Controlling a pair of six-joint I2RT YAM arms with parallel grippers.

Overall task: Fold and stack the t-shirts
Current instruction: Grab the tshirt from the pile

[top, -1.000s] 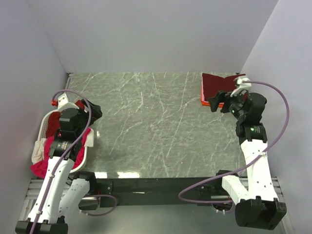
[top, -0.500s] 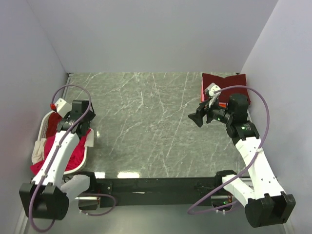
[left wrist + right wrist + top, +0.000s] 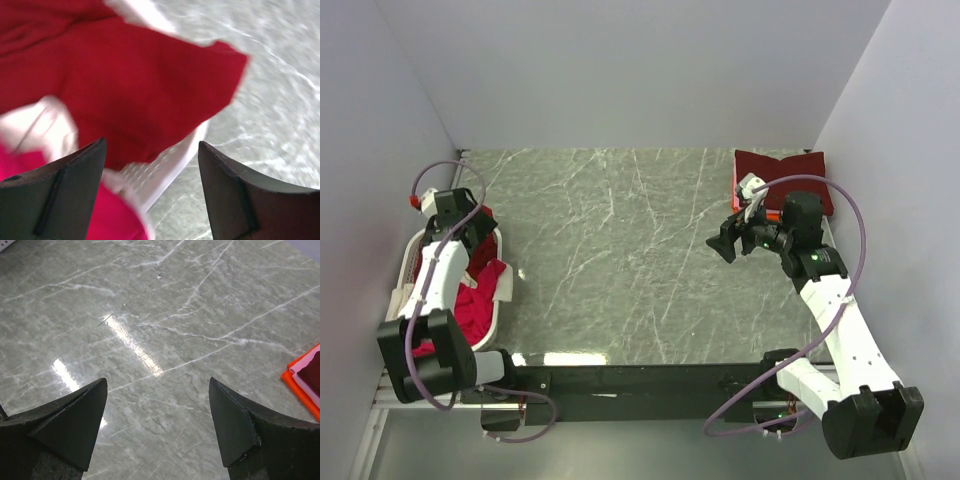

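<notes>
Loose t-shirts fill the white basket (image 3: 505, 290) at the table's left edge. A red t-shirt (image 3: 125, 85) hangs over the basket rim (image 3: 172, 162), with a magenta-pink one (image 3: 112, 220) and a cream one (image 3: 35, 127) beside it. My left gripper (image 3: 152, 145) hovers open just above the red cloth and the rim, holding nothing; from above the left gripper (image 3: 478, 232) is over the basket's far end. A folded stack with a dark red t-shirt (image 3: 780, 170) on top and an orange one (image 3: 736, 206) below lies back right. My right gripper (image 3: 725, 243) is open over bare table.
In the right wrist view the right gripper (image 3: 157, 382) looks down on grey marble table (image 3: 165, 315), with the stack's orange corner (image 3: 298, 384) at the right edge. Grey walls close in the table on the left, back and right.
My left arm has swung toward the basket's far end and lowered over the red shirt, its jaws narrowing slightly. My right arm has moved left off the folded stack, then held nearly still.
</notes>
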